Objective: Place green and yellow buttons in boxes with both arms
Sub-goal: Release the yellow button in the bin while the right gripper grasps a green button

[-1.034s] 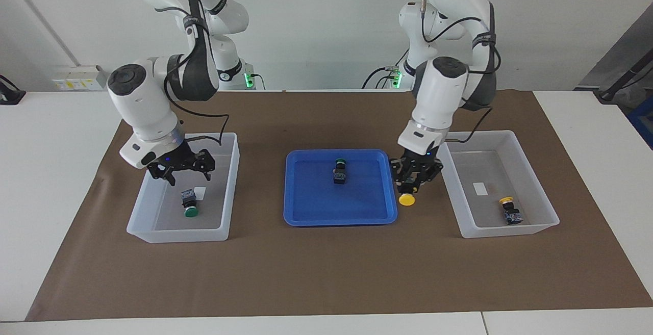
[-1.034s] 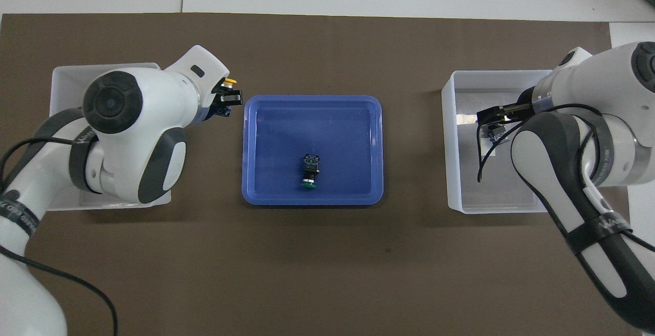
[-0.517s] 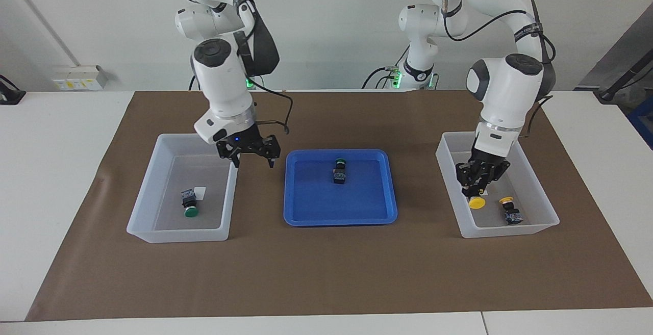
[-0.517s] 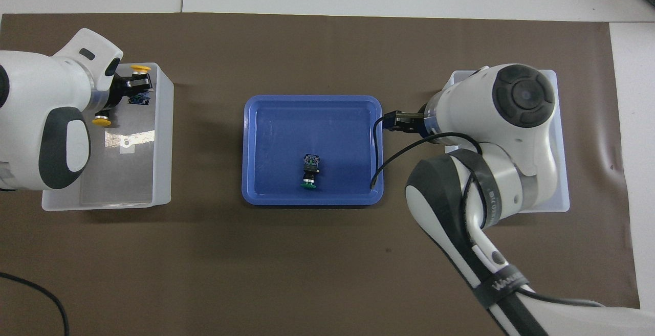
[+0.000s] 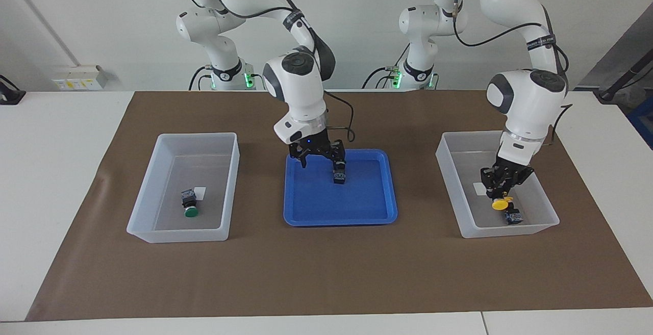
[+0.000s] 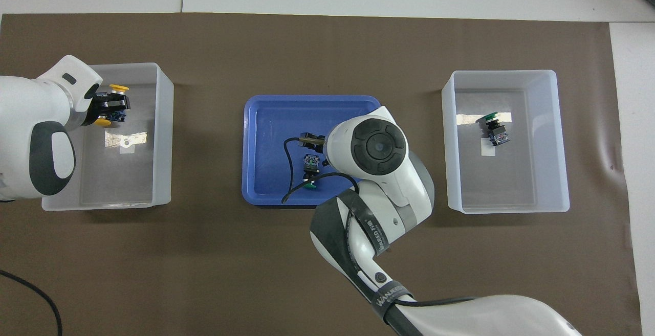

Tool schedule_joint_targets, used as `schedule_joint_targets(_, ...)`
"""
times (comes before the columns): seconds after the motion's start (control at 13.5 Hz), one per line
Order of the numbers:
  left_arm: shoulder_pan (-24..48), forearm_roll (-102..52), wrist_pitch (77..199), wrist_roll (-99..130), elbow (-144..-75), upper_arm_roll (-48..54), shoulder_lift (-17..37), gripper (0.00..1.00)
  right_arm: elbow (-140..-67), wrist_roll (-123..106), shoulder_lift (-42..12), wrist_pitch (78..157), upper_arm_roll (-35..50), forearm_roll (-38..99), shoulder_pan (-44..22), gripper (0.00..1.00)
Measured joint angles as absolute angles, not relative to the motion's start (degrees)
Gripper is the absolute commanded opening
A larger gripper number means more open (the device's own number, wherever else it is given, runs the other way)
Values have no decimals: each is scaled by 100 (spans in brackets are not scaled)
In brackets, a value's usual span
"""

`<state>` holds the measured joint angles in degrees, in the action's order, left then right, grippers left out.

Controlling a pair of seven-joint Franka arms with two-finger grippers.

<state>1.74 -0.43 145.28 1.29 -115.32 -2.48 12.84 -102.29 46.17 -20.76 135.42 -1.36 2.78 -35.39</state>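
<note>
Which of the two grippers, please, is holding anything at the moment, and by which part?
The left gripper, over the clear plastic box, grips a yellow-capped push-button switch by its black body, cap sideways. The right gripper holds nothing.

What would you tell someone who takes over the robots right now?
Left gripper: shut on the held yellow button, low in the left arm's box, beside the second yellow button.
Right gripper: open, over the tray green button in the blue tray.
Done: boxed green button lies in the right arm's box.
Left to do: release the yellow, box the last green.
</note>
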Motion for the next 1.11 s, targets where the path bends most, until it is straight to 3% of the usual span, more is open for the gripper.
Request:
schedule_joint_targets(0.07, 173, -43, 14603, 88, -11554, -248, 1377, 34, -10169, 4733, -2267, 13680, -137, 276, -3672, 100)
schedule_joint_targets(0.15, 171, -43, 14694, 20, -11565, -248, 1475, 46, -10127, 4798, -2458, 13818, -137, 273, -3779, 100)
schedule_joint_targets(0.22, 163, -43, 14803, -39, -11570, -248, 1561, 94, -10111, 4802, -2583, 13870, -138, 263, -3826, 95)
schedule_joint_targets(0.3, 152, -43, 14891, -73, -11573, -248, 1628, 100, -10109, 4802, -2648, 13874, -139, 249, -3837, 77)
schedule_joint_targets(0.52, 101, -43, 14911, -353, -11572, -247, 1668, 100, -10110, 4801, -2759, 13878, -140, 226, -3849, 24)
schedule_joint_targets(0.59, 83, -43, 14912, -394, -11569, -248, 1664, 100, -10110, 4802, -2798, 13892, -140, 225, -3871, 1)
schedule_joint_targets(0.81, 46, -43, 14697, -449, -11520, -236, 1415, 100, -10097, 4802, -2843, 13919, -142, 220, -3925, 0)
schedule_joint_targets(1.11, 183, -43, 13627, -453, -11582, -164, 419, 100, -9873, 4708, -2653, 13578, -299, 198, -3755, 0)
